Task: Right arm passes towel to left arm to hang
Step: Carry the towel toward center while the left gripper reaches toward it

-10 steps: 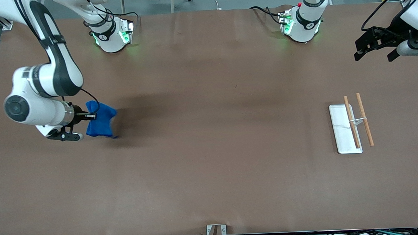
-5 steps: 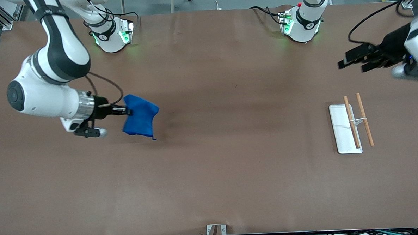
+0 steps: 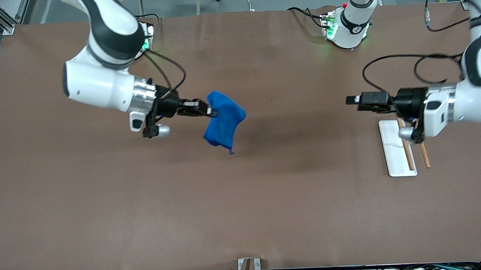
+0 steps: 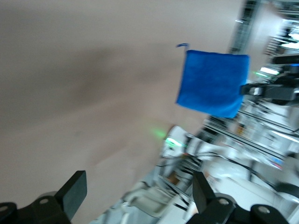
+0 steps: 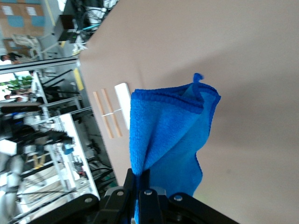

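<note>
Handover is on the approach. The right tool [image 3: 210, 110] pinches the towel [image 3: 223, 122] by its top edge — it hangs free over mid-bench. The left tool [image 3: 350, 100], jaws wide, faces it, well apart. Next, probably: close that gap and grip a free edge.

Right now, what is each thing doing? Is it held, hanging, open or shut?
Towel: held up off the table, hanging folded from the right gripper.
Right gripper: jaws shut on the towel's top edge.
Left gripper: in the air, jaws open and empty, pointing at the towel.
Rack: lying on the table, nothing hung on it.
</note>
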Tool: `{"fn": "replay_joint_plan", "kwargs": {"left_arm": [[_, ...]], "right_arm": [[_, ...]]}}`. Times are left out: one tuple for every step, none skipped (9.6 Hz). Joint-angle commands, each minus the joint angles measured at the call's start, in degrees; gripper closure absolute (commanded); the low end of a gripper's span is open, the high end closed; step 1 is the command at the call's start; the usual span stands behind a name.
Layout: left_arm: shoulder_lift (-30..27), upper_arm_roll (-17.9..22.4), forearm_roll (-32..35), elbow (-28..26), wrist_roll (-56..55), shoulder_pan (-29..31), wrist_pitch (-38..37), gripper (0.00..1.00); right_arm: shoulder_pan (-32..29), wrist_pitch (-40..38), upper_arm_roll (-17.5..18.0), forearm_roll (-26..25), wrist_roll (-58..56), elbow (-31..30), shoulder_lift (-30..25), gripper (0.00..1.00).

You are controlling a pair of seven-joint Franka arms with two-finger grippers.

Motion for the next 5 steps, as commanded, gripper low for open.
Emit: {"fn": "replay_joint_plan", "kwargs": {"left_arm": [[2.74,-0.23,-11.15,-5.11,4.49,0.12,-0.42,0.01],[3.70,-0.41,-15.47,-6.17,5.29,0.04,-0.77,0.01],[5.36,-1.19,-19.26,-6.27,8.69,-0.14,-1.90,0.01],[7.47,-2.50,-24.17,-6.35,10.29,-0.14,-3.57,0.03],[9.67,-3.56,-27.96,-6.53,10.48,-0.14,-5.41,0.04]], "right_arm": [[-0.71,3.90,4.37,8.06,0.34,2.88,1.95,1.00],[-0.19,5.66,5.69,11.93,0.34,3.93,2.56,1.00],[1.38,7.94,6.05,15.88,0.34,4.99,3.18,1.00],[3.22,10.05,6.14,18.62,0.34,6.74,4.40,1.00],[6.03,12.33,6.14,20.65,0.34,9.10,6.07,1.00]]}}
